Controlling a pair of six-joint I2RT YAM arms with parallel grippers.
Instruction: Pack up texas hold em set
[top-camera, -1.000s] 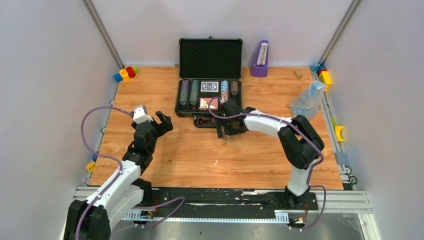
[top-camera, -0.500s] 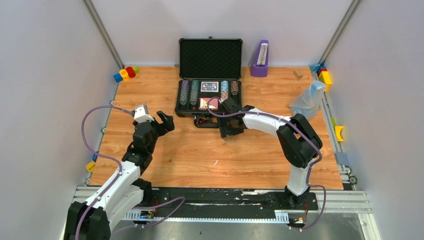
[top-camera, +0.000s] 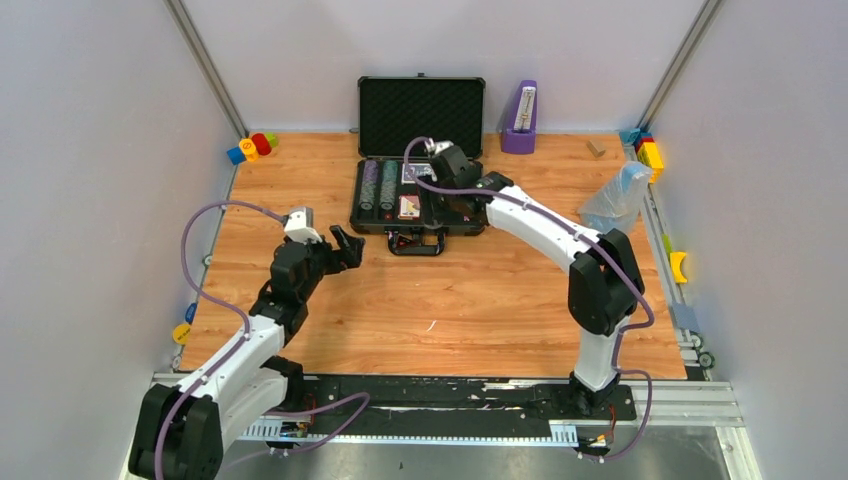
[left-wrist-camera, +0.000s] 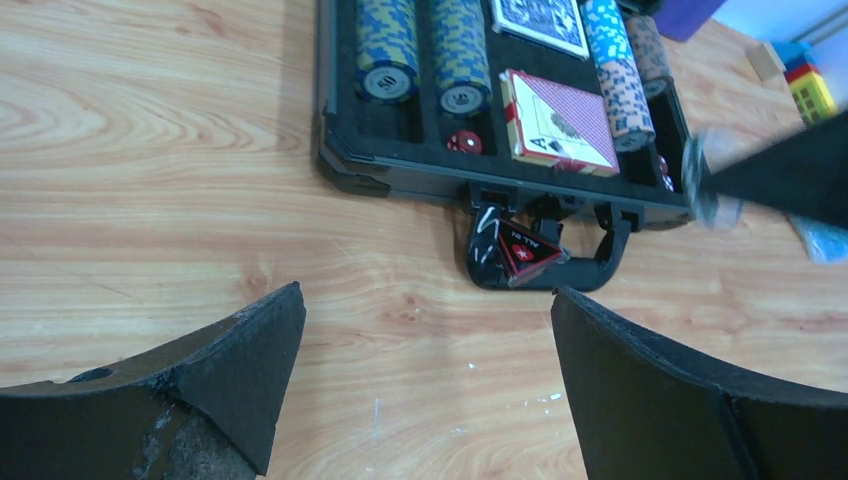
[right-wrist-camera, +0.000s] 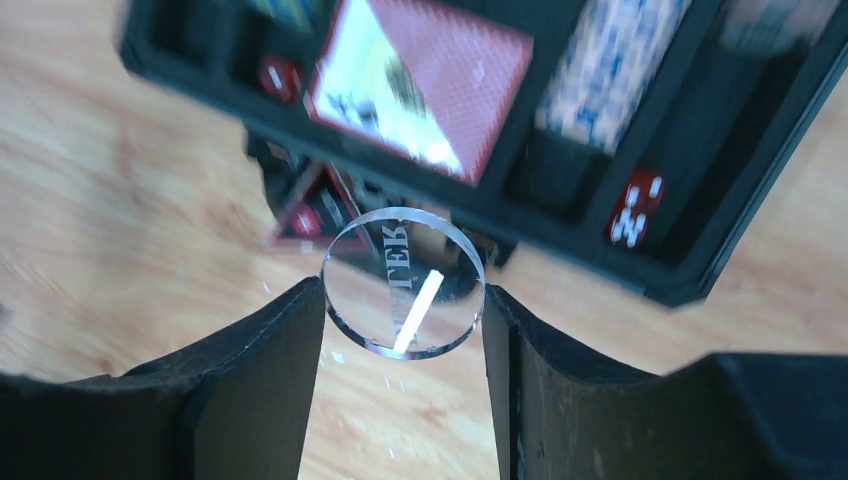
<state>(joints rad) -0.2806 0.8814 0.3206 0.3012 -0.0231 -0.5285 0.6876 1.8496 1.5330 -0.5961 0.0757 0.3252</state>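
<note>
The black briefcase (top-camera: 356, 215) lies open at the back of the table, its foam lid (top-camera: 421, 116) upright. Rows of poker chips (top-camera: 370, 185) and a red card deck (top-camera: 409, 207) sit in its tray (left-wrist-camera: 400, 175). My right gripper (right-wrist-camera: 403, 300) is shut on a clear round dealer disc (right-wrist-camera: 403, 283), holding it by its edge over the case's front rim and handle (left-wrist-camera: 590, 270). Left of the case and nearer to me, my left gripper (top-camera: 345, 250) hangs open over bare wood (left-wrist-camera: 425, 340), nothing between its fingers.
A purple metronome (top-camera: 519, 118) stands right of the lid. A clear plastic bag (top-camera: 615, 198) lies at the right edge. Coloured toys (top-camera: 250, 147) and blocks (top-camera: 648, 150) sit in the back corners. A black-and-red triangular tag (left-wrist-camera: 525, 248) lies inside the handle.
My right gripper closed on the clear disc in front of the case and carried it up and back to the case's front edge. My left arm edged right.
</note>
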